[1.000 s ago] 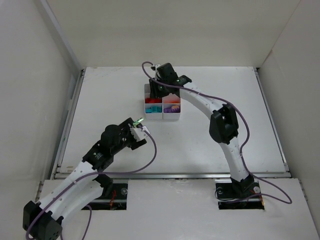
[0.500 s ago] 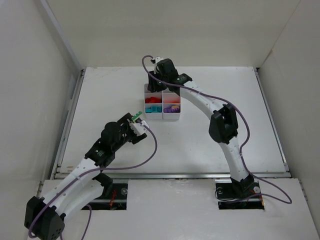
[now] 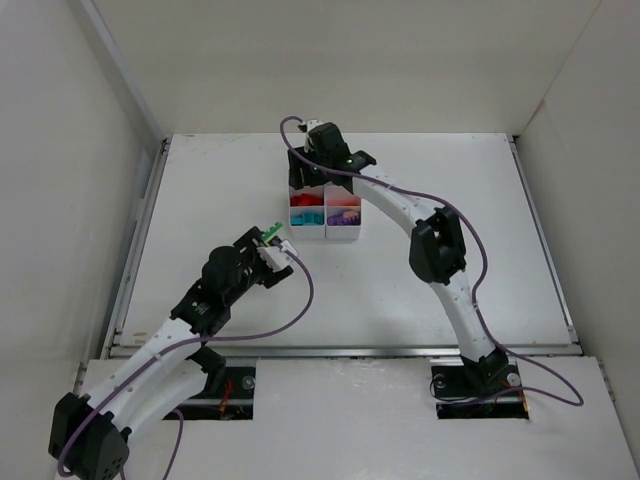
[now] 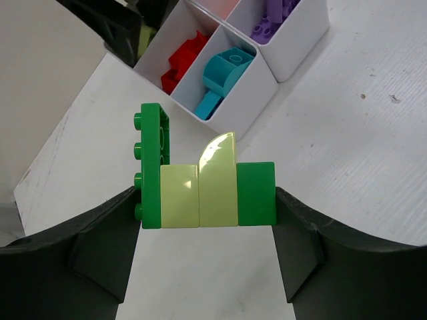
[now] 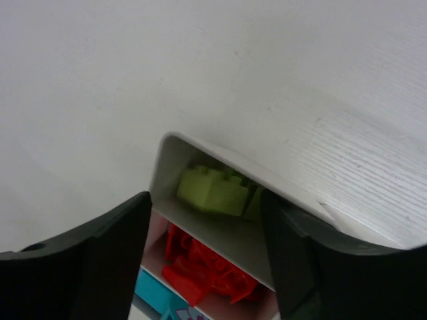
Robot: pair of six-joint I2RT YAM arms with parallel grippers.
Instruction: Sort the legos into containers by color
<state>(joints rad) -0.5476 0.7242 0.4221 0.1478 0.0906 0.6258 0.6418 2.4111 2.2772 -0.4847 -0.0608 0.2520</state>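
Delivery step — left gripper (image 4: 207, 200), clamped on green legos (image 4: 257, 193), should carry them toward two o'clock to the containers (image 3: 340, 238); right gripper (image 5: 205, 207) gapes empty there.

The white table (image 3: 450, 200) carries a white compartment box (image 3: 342, 236). The box stands flat on the far central area, well apart from both side edges. Small dark specks (image 4: 363, 97) mark the surface near the box.
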